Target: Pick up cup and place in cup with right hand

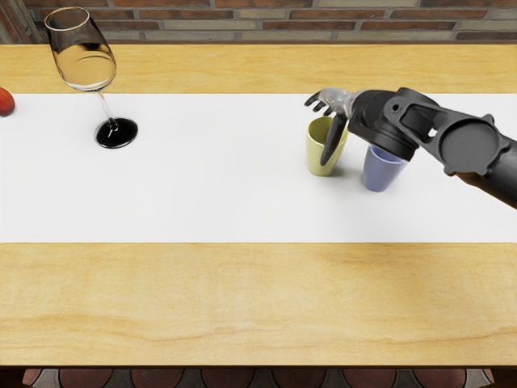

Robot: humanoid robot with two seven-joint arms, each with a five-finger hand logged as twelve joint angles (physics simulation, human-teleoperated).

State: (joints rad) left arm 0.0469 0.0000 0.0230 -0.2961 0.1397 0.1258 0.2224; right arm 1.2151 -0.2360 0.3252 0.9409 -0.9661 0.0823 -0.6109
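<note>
Right of centre, the upright yellow cup point(316, 155) is seen just below the spread-fingered right hand point(342, 103).

Wine glass point(85, 65): clear, glossy
White runner point(202, 194): matt, under wine glass
Tabletop point(242, 299): grained wood
Brick wall point(242, 25): rough, behind wine glass
Yellow cup point(315, 158): smooth
Blue cup point(378, 174): smooth
</note>
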